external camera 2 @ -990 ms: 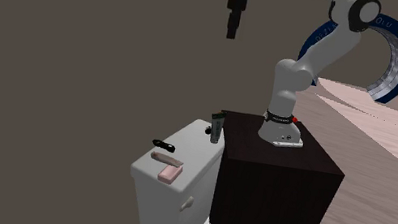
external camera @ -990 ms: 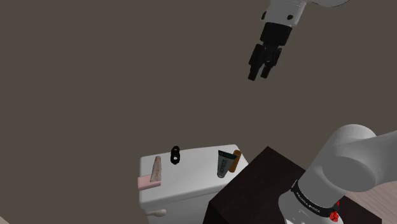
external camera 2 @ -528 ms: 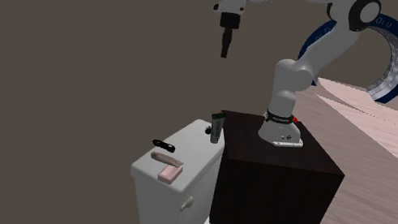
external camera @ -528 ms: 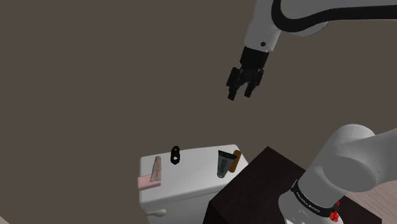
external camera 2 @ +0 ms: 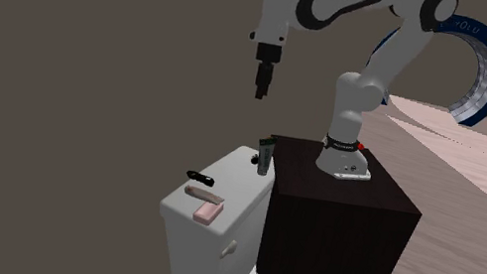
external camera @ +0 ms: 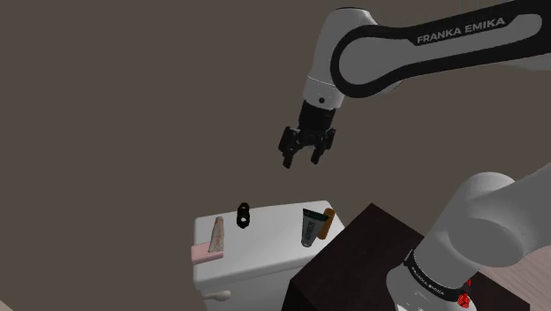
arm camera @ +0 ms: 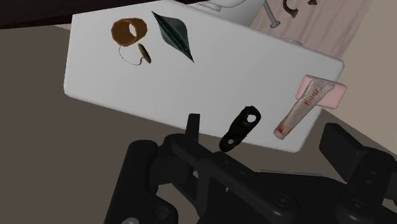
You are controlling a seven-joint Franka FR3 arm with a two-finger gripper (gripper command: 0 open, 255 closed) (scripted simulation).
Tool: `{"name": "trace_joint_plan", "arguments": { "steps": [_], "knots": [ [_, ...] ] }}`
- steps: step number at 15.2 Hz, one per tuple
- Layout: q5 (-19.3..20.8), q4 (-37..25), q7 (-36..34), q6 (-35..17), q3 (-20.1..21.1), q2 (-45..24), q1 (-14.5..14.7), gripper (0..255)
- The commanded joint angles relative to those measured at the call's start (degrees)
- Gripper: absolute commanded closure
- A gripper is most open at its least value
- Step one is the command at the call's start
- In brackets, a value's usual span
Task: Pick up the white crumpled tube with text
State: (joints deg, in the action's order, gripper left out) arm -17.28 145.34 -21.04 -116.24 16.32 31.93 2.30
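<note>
The crumpled tube (external camera: 216, 236) is pale beige with red text. It lies on the toilet tank lid (external camera: 265, 240) at the shoulder view's left end, with one end resting on a pink block (external camera: 201, 254). In the wrist view the tube (arm camera: 298, 113) lies ahead of the right finger. My gripper (external camera: 298, 162) hangs open in the air well above the lid, nearer the dark green tube's end. In the second exterior view the gripper (external camera 2: 260, 91) points straight down above the tank's far end, while the tube (external camera 2: 203, 195) lies near its close end.
A small black clip-like piece (arm camera: 240, 127) lies mid-lid. A dark green tube (external camera: 309, 227) and a brown cylinder (external camera: 327, 224) stand at the lid's end by the dark stand (external camera: 353, 265). A grey-brown wall rises right behind the tank.
The arm has swung down and toward the shoulder view's left, bringing the gripper lower over the tank lid. Its fingers stay apart. Nothing on the lid has moved.
</note>
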Motion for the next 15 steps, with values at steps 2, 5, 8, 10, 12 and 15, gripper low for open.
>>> {"name": "trace_joint_plan", "arguments": {
  "steps": [2, 5, 8, 10, 12, 15],
  "knots": [
    [-1.25, 0.25, -3.98, -6.14, 3.02, -5.23, -0.09, 0],
    [-1.71, -0.31, -8.28, -12.16, 6.1, -11.24, -0.33, 0],
    [-0.98, -1.67, -13.07, -18.05, 9.06, -17.97, -0.88, 0],
    [0.43, -2.99, -16.72, -21.82, 10.79, -22.81, -1.29, 0],
    [2.73, -4.63, -20.83, -25.39, 12.18, -27.89, -1.61, 0],
    [7.79, -7.71, -27.88, -30.12, 13.03, -35.8, -1.31, 0]
  ]
}}
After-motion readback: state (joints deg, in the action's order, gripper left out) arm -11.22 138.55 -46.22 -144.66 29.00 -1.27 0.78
